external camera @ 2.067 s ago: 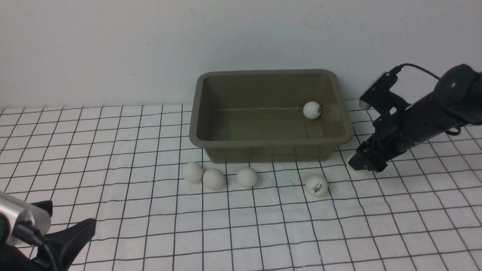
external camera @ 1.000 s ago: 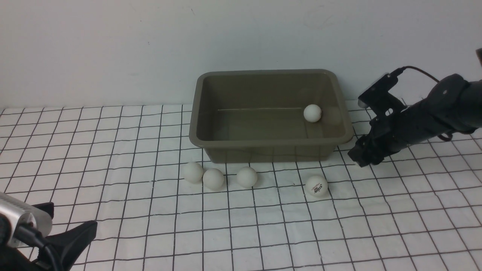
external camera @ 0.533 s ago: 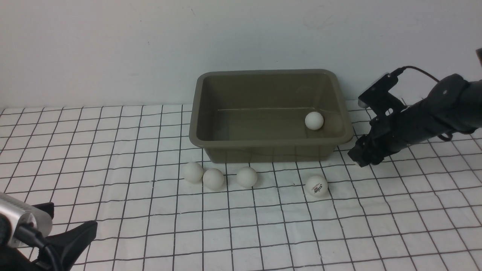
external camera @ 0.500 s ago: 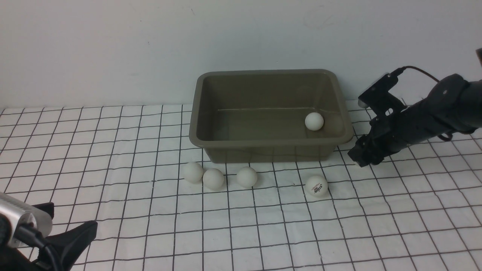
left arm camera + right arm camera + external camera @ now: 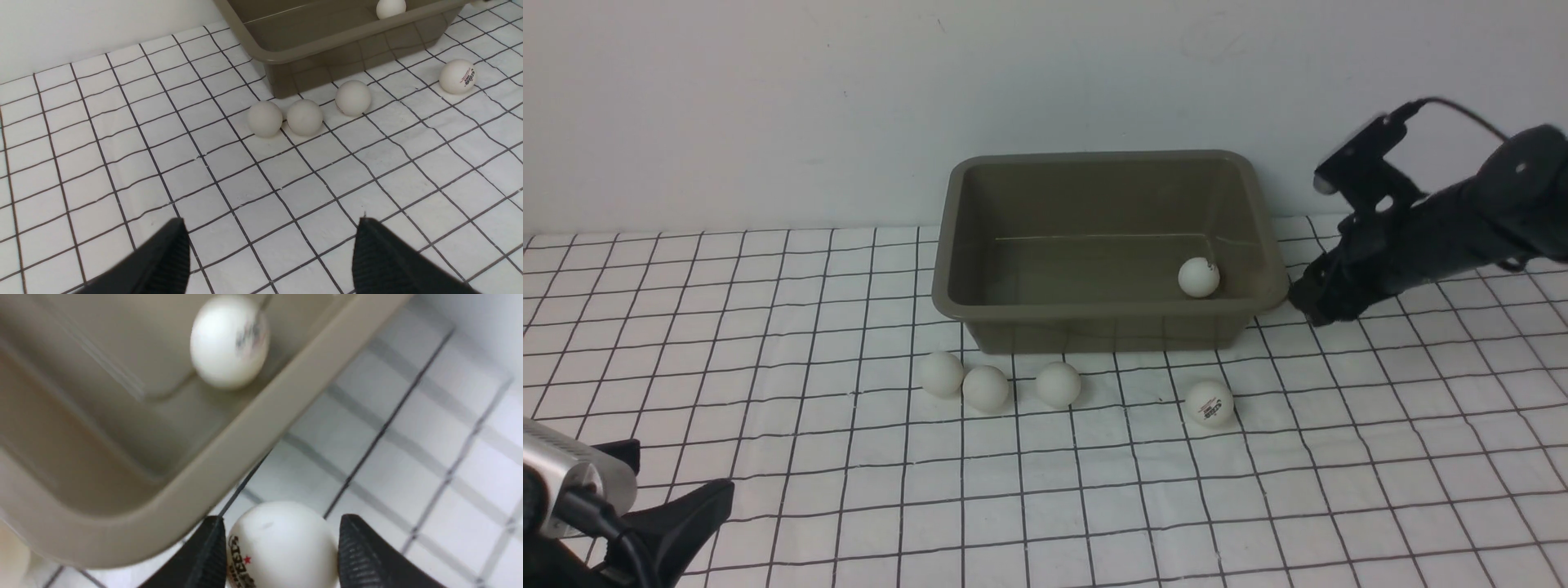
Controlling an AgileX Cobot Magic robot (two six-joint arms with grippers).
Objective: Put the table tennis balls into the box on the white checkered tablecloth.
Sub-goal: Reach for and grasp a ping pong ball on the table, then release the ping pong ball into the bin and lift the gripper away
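Observation:
The olive-grey box [image 5: 947,278] stands at the back of the white checkered tablecloth [image 5: 1094,490] with one ball [image 5: 1199,277] inside near its right wall. Several balls lie in front of it: a touching pair [image 5: 942,374] [image 5: 985,387], one alone [image 5: 1058,384] and one with a logo [image 5: 1210,403]. My right gripper [image 5: 1308,304] is beside the box's right front corner, above the cloth, shut on a logo ball [image 5: 282,543]. My left gripper [image 5: 269,245] is open and empty, high above the cloth at the front left, well short of the balls.
A plain white wall rises right behind the box. The box rim [image 5: 261,416] lies close beside my right gripper's fingers. The cloth is slightly wrinkled. Open cloth stretches across the front and left.
My right gripper has risen and moved back toward the box's right front corner. The ball inside the box rolled forward along the right wall. The left arm has not moved.

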